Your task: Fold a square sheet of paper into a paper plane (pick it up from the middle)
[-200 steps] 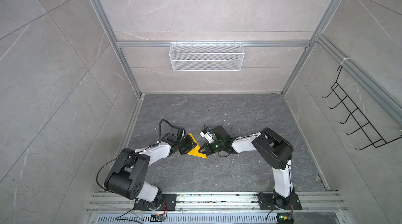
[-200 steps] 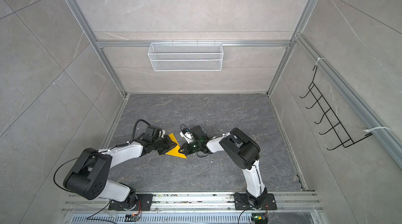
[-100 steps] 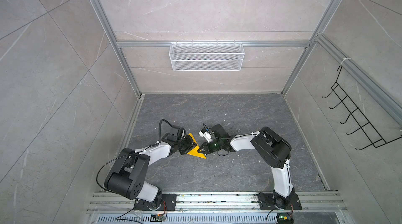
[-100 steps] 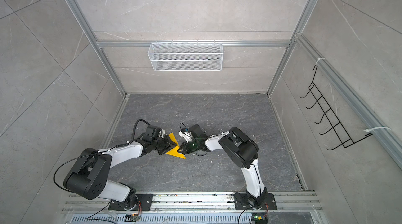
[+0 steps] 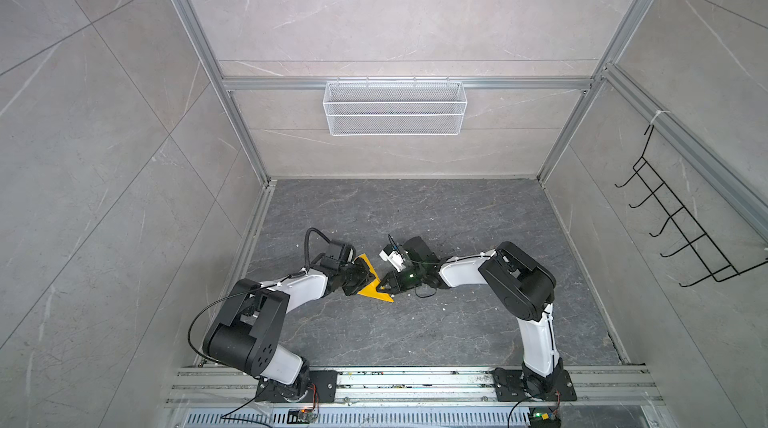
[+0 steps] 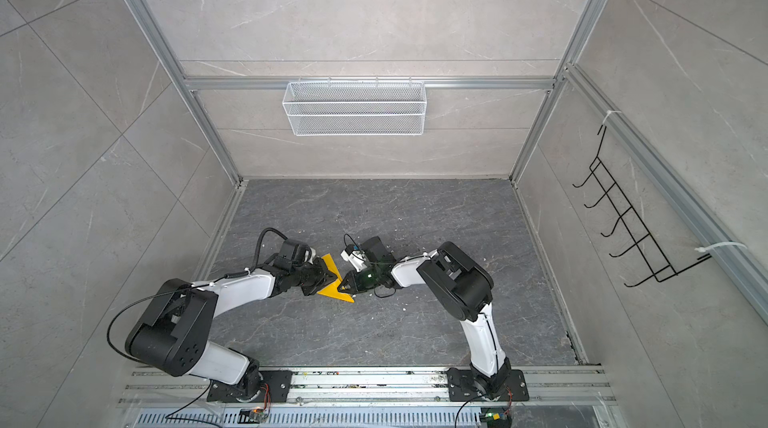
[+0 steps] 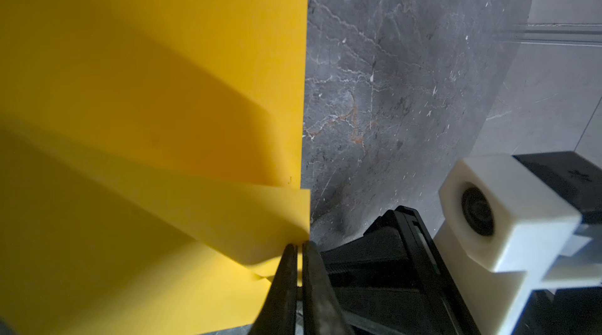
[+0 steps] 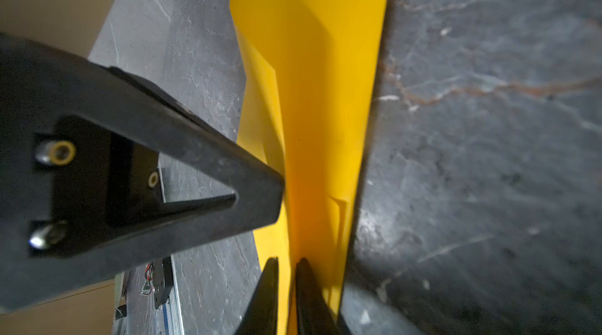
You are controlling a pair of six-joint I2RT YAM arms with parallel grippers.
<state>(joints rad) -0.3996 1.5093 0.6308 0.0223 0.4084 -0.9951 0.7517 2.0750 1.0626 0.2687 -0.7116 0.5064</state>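
The square sheet of paper is bright yellow and folded into a pointed triangular wedge on the dark floor, between the two arms. One flap stands raised in the left wrist view, paper. My left gripper is shut on the paper's edge from the left. My right gripper meets the wedge from the right. Its jaws are a little apart, with an upright fold of the paper between them.
A white wire basket hangs on the back wall and a black hook rack on the right wall. Both arm bases sit on the metal rail at the front. The two grippers are nearly touching; the right wrist camera housing is close by.
The right gripper's jaws have parted slightly around the fold and its wrist has edged a little toward the left arm. The left gripper keeps its hold in the same place.
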